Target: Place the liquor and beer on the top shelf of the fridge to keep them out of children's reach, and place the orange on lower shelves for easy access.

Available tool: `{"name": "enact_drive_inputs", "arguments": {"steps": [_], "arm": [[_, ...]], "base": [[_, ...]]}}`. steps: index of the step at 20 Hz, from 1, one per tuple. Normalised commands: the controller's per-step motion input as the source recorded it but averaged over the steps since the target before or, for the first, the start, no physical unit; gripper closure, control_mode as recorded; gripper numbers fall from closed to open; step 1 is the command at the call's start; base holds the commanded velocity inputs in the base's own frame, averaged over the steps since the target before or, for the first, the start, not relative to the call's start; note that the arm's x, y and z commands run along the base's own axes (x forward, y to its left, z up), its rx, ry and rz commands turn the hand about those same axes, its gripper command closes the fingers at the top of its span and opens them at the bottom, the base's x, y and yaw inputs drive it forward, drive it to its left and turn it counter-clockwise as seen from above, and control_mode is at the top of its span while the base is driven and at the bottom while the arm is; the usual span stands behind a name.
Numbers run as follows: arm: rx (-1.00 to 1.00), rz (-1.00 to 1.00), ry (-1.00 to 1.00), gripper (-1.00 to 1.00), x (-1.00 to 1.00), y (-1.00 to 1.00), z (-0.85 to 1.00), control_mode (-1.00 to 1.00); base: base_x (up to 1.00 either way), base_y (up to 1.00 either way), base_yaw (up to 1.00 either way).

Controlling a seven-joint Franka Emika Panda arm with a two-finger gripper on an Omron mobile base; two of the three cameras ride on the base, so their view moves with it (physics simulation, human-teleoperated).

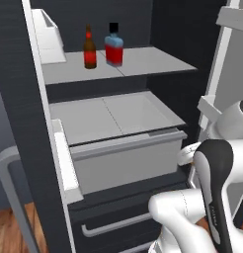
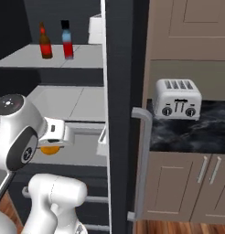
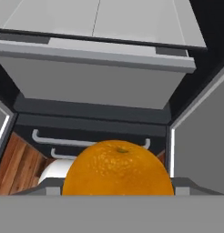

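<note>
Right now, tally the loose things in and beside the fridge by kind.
Bottles: 2, the beer and the liquor, on the top shelf
Oranges: 1, the orange
Toasters: 1, the toaster
Total: 4

A silver four-slot toaster [image 2: 177, 99] stands on a dark marbled counter [image 2: 196, 132], and the rest is placed from it. Directly above the toaster hangs a brown panelled upper cabinet [image 2: 190, 27]; behind it runs a plain tan wall strip [image 2: 215, 75]. Below the counter sit brown base cabinets [image 2: 187, 187] with slim grey bar handles. Beneath those lies reddish-brown wooden floor [image 2: 178, 227], also seen in the left base view [image 1: 15, 230].
</note>
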Motion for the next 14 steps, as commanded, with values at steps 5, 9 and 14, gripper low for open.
{"name": "enact_drive_inputs", "arguments": {"steps": [5, 9, 14], "arm": [[0.00, 0.00, 0.00, 1.00, 0.00, 0.00, 0.00, 1.00], [0.00, 0.00, 0.00, 1.00, 0.00, 0.00, 0.00, 1.00], [0.00, 0.00, 0.00, 1.00, 0.00, 0.00, 0.00, 1.00]], "base": [[0.46, 0.29, -0.16], [0.56, 0.20, -0.04], [0.44, 0.32, 0.00]]}}
